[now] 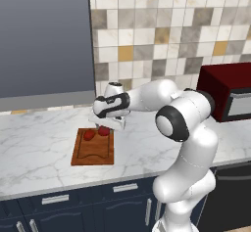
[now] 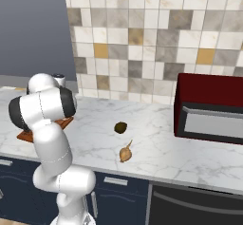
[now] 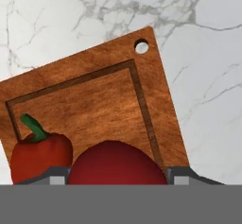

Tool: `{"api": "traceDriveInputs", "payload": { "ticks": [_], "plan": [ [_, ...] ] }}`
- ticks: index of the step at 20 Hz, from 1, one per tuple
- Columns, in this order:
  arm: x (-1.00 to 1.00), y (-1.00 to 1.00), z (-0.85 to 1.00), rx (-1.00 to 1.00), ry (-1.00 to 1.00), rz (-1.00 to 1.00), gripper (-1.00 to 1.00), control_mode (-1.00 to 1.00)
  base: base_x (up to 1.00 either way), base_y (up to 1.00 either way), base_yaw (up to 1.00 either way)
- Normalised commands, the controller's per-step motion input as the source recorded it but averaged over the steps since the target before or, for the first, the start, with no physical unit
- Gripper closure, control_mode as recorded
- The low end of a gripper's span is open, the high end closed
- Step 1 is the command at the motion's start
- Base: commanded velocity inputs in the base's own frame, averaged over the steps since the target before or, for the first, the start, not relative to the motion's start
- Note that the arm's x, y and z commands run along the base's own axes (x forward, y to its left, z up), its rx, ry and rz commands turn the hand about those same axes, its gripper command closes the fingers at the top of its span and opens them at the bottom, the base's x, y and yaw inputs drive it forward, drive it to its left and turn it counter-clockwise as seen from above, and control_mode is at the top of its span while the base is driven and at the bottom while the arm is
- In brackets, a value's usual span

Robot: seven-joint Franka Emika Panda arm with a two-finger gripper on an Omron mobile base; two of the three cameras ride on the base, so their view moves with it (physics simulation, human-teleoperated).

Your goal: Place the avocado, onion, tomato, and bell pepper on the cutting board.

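1. On the board [image 1: 93,148] in the left base view, the pepper [image 1: 88,135] lies beside the tomato [image 1: 104,130], which the gripper [image 1: 104,127] partly hides.
2. In the right base view, the avocado [image 2: 120,127] and onion [image 2: 126,154] sit on the counter [image 2: 156,143]; the arm hides most of the board [image 2: 59,123].
3. In the hand view, the fingers [image 3: 59,177] straddle the tomato [image 3: 116,165], cut off below, with the pepper [image 3: 40,154] just beside it on the board [image 3: 99,95].

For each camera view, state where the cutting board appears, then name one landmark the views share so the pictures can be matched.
Left base view: the cutting board lies left of centre on the counter, beneath the hand.
Right base view: its corner peeks out at the left, behind the arm.
Hand view: it spans the middle, tilted.
Shared landmark: the white marble counter.
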Motion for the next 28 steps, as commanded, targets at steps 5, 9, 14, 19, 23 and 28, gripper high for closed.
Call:
{"api": "traceDriveInputs", "payload": {
  "ticks": [5, 9, 14, 19, 23, 28],
  "plan": [
    [0.0, 0.22, -0.14, 0.05, 0.0, 0.0, -1.0, -1.0, 0.0, 0.0, 0.0],
    [0.0, 0.01, 0.02, 0.0, 0.0, -0.01, -1.0, -1.0, 0.0, 0.0, 0.0],
    [0.0, 0.0, 0.22, 0.0, 0.0, -0.02, -1.0, -1.0, 0.0, 0.0, 0.0],
    [0.0, 0.0, 0.29, 0.0, 0.0, -0.04, -1.0, -1.0, 0.0, 0.0, 0.0],
    [-0.04, -0.36, 0.39, -0.02, 0.04, -0.09, -1.0, -1.0, 0.0, 0.0, 0.0],
    [-0.13, -0.84, 0.22, -0.06, 0.07, -0.12, -1.0, -1.0, 0.0, 0.0, 0.0]
  ]
}}
